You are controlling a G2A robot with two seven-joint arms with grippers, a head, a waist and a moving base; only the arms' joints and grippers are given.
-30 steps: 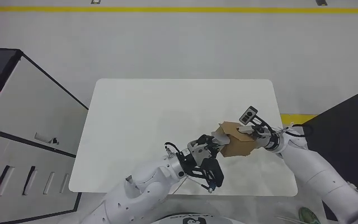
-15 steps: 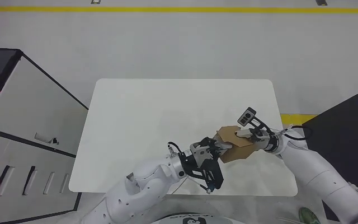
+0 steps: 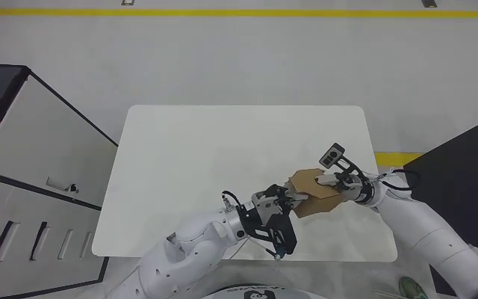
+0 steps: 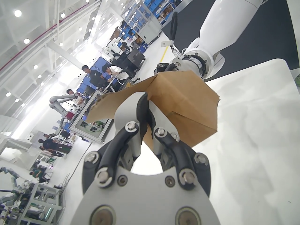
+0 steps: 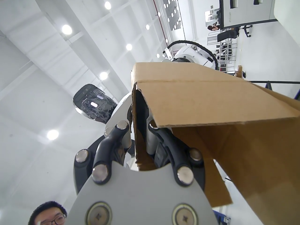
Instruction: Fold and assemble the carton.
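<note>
Cardboard is pinched in the left tool; its jaws are closed on the edge of a panel where the carton creases, and one loose flap spreads out sideways beyond them; from this tool the carton lies straight ahead, with the other arm directly behind it.

At the opposite end, the right tool is clamped as well; a thin wall of the carton stands between its jaws, and a folded panel juts out over them.

The carton is thus held between the two tools, its long axis running roughly from one to the other, across the robot's front; in the top view it is over the near right part of the tabletop, well inside the edge; whether its lowest corner touches the surface or hangs just above it I cannot tell.

Both arms are about equally near, each at its own end; the left forearm comes in low from the robot's left with the wrist bent toward the box; the right forearm comes in from the right edge of the tabletop, wrist turned so that its camera looks up past the cardboard.

My judgement: the body is partly squared but its flaps are not yet closed; the next fold probably turns on the right tool anchoring its end while the left swings its panel about the crease.
</note>
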